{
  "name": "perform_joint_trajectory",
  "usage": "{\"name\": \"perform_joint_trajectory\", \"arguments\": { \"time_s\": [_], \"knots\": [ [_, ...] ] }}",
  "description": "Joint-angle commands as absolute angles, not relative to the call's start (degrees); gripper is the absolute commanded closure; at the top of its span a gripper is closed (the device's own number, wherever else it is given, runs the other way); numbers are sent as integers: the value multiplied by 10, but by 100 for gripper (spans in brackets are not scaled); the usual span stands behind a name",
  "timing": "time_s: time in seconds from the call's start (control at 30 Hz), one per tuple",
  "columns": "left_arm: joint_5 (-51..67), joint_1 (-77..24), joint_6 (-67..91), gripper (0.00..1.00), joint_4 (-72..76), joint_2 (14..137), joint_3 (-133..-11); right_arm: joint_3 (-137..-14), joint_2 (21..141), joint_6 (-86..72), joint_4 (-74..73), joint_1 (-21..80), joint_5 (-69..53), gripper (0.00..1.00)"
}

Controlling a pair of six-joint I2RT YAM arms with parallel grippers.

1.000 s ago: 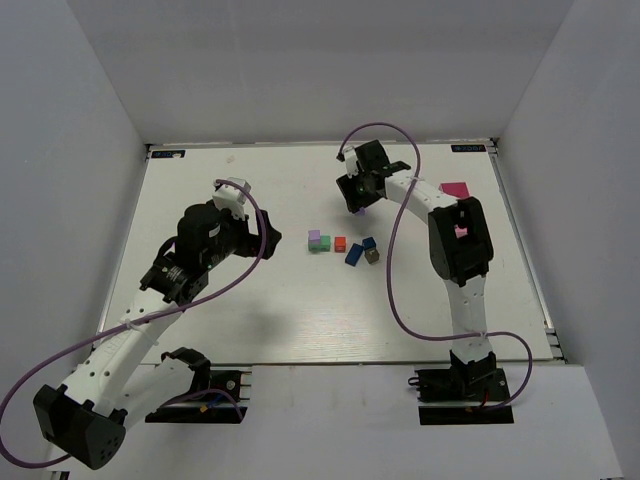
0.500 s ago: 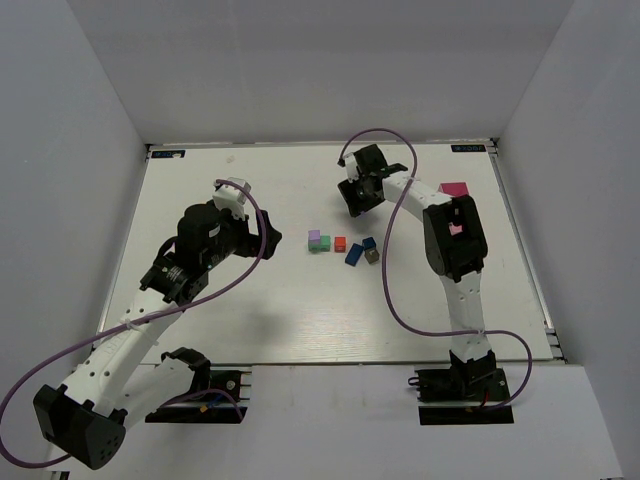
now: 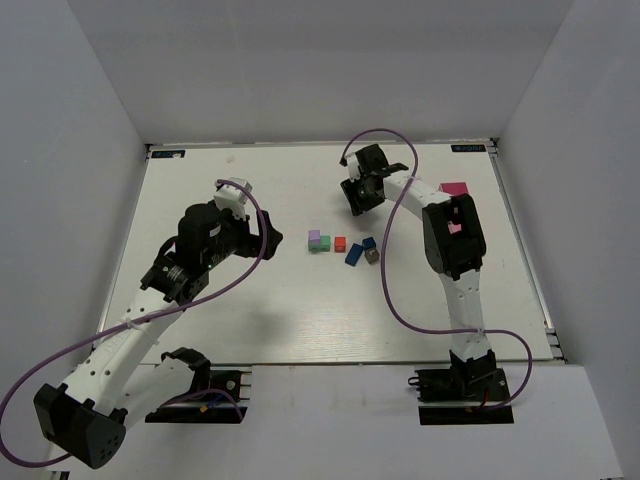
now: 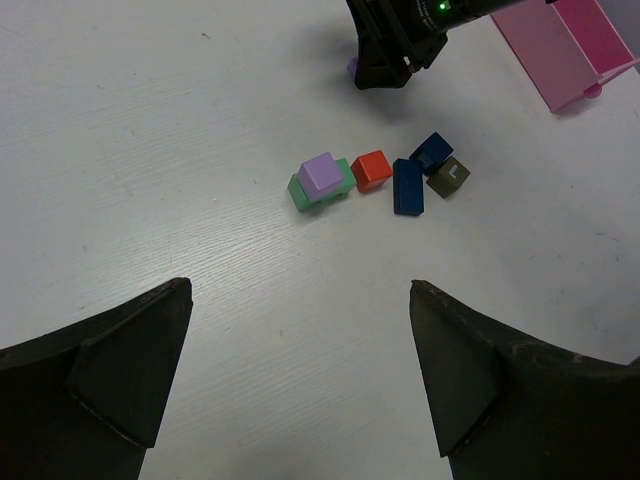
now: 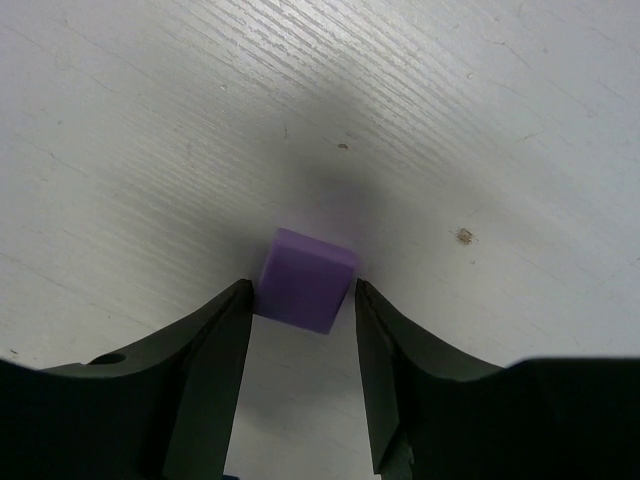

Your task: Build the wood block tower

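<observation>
Item: white table (image 3: 250,320), walled on three sides, two arms mounted at its near edge. Wood blocks, main group, near the table's middle: a lilac cube (image 4: 323,172) stacked on a green block (image 4: 298,192); just beside these a red-orange cube (image 4: 371,170); next a blue brick (image 4: 407,187) lying flat; a blue cube (image 4: 432,150) and a grey block (image 4: 448,177) touching at the brick's far end. Separate item: one purple block (image 5: 305,278), resting on the table farther back, apart from the group. Right claw (image 5: 303,290): lowered over the purple block, jaws partly open, one finger at each side of it, right at its faces; whether they press on it cannot be told. Left claw (image 4: 300,340): raised above the table on the near-left side of the group, jaws spread wide, nothing between them, facing the blocks. Other: pink box (image 4: 570,45), at the right rear of the table, beyond the right arm.
</observation>
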State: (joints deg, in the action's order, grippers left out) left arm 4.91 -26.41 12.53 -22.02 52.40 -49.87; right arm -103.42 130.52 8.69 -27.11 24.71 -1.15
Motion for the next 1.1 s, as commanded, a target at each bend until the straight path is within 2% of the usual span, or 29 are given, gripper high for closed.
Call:
{"name": "perform_joint_trajectory", "arguments": {
  "time_s": [0.0, 0.13, 0.27, 0.33, 0.37, 0.5, 0.57, 0.7, 0.87, 1.07],
  "knots": [
    [54, -263, 129, 1, -216, 521, -497, -1056, 1311, 82, -277, 243, -21, 49],
    [54, -263, 129, 1, -216, 521, -497, -1056, 1312, 86, -277, 243, -27, 55],
    [49, -263, 124, 1, -216, 521, -491, -1050, 1296, 94, -282, 243, -32, 68],
    [49, -263, 119, 1, -216, 521, -491, -1044, 1286, 103, -280, 243, -35, 69],
    [49, -263, 119, 1, -211, 521, -491, -1032, 1263, 109, -280, 242, -40, 74],
    [54, -263, 107, 1, -206, 526, -491, -987, 1201, 168, -268, 243, -74, 77],
    [61, -263, 102, 1, -199, 533, -491, -941, 1145, 199, -262, 243, -101, 84],
    [78, -263, 96, 1, -181, 554, -492, -875, 1062, 295, -294, 247, -203, 85],
    [108, -263, 120, 1, -161, 567, -522, -879, 1037, 407, -393, 252, -329, 82],
    [98, -263, 120, 1, -134, 584, -557, -883, 1052, 511, -451, 274, -343, 84]
  ]
}}
